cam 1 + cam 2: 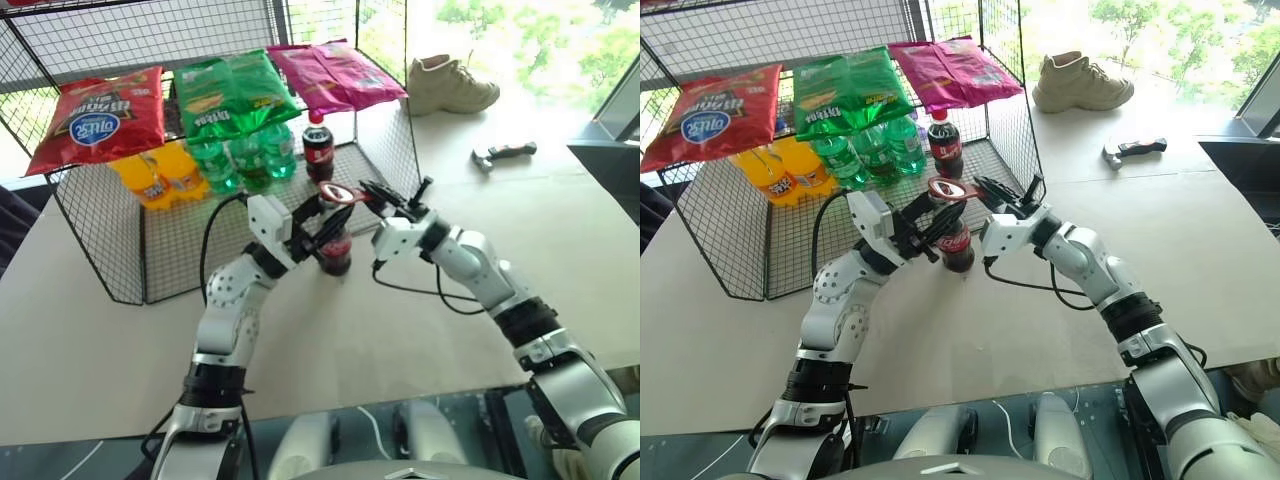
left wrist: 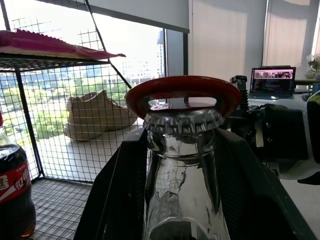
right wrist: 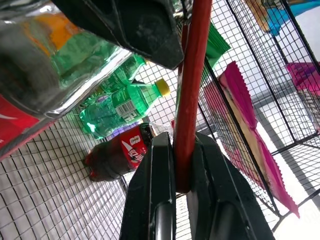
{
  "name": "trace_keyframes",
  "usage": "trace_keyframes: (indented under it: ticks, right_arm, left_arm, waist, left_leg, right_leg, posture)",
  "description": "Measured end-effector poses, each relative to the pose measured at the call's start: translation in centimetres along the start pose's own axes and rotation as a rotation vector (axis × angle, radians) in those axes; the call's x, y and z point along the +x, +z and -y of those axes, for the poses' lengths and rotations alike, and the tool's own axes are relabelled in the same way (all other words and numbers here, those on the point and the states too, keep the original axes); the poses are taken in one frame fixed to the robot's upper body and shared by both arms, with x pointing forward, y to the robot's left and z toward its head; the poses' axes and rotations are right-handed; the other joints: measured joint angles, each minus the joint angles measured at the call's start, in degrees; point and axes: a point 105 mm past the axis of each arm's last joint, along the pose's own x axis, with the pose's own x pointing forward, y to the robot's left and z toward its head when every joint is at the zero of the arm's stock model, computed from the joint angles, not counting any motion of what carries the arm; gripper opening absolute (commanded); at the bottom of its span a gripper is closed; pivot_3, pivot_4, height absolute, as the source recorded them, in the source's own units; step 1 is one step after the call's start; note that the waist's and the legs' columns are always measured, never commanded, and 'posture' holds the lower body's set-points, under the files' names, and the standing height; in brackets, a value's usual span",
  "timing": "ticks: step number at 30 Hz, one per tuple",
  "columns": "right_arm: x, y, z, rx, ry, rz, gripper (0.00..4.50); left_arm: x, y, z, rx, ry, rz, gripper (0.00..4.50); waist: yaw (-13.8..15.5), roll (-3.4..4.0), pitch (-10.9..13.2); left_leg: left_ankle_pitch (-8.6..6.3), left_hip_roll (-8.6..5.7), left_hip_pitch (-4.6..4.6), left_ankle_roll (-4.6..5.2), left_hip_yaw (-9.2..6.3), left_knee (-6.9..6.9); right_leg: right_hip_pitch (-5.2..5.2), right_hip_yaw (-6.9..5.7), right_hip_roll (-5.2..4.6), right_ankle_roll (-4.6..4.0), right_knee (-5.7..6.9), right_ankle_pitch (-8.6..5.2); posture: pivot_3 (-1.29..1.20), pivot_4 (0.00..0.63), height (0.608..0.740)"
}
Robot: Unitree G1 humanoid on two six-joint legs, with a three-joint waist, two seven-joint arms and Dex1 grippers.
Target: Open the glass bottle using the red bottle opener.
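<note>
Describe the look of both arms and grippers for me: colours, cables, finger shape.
Both arms have silver-white shells with black joint bands. The left gripper and right gripper each have a white housing and two flat black fingers. A black cable loops loose beside each forearm.

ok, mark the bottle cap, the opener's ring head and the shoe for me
bottle cap [image 2: 183, 121], left wrist view, on its crimped metal edge
red bottle opener [image 2: 182, 86], left wrist view, near rim of its ring head
shoe [image 1: 450, 85], left eye view, its side
</note>
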Motion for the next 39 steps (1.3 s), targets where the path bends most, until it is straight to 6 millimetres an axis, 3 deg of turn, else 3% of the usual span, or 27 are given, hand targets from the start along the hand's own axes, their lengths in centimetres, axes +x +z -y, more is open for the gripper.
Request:
trace_keyframes:
  ticks: [9, 14, 36, 39]
  right_arm:
    - [0.2, -0.2, 1.1, -0.139, 0.025, 0.012, 0.0]
    - [0.8, 0.9, 0.9, -0.153, 0.033, 0.063, 0.0]
    - [0.7, 0.9, 1.0, -0.142, 0.027, 0.064, 0.0]
    - [0.6, 0.8, 1.1, -0.14, 0.024, 0.062, 0.0]
  left_arm:
    - [0.0, 0.1, 0.0, -0.002, 0.011, -0.004, 1.53]
    - [-0.1, -1.0, 0.3, -0.023, 0.007, -0.053, 3.55]
    - [-0.1, -1.4, 0.6, -0.049, 0.01, -0.058, 3.55]
    - [-0.1, -1.4, 0.5, -0.051, 0.012, -0.055, 2.72]
  waist:
    - [0.01, 0.0, 0.0]
    - [-0.16, 0.0, 0.03]
    - [0.15, -0.01, 0.05]
    - [0.1, -0.01, 0.05]
  left_leg:
    - [0.0, 0.01, -0.01, -0.01, -0.01, -0.05]
    - [0.03, 0.01, -0.05, -0.05, 0.02, -0.14]
    - [0.11, -0.03, -0.16, -0.19, 0.02, -0.48]
    - [0.11, -0.03, -0.15, -0.19, 0.05, -0.54]
  right_leg:
    - [-0.01, 0.0, 0.0, -0.01, -0.05, 0.0]
    - [-0.08, 0.04, 0.02, -0.01, -0.08, 0.0]
    - [-0.24, 0.03, -0.08, -0.01, -0.2, -0.01]
    - [-0.27, 0.06, -0.07, -0.02, -0.2, -0.01]
  posture:
    - [0.0, 0.15, 0.74]
    - [0.0, 0.15, 0.74]
    - [0.0, 0.15, 0.74]
    - [0.0, 0.15, 0.74]
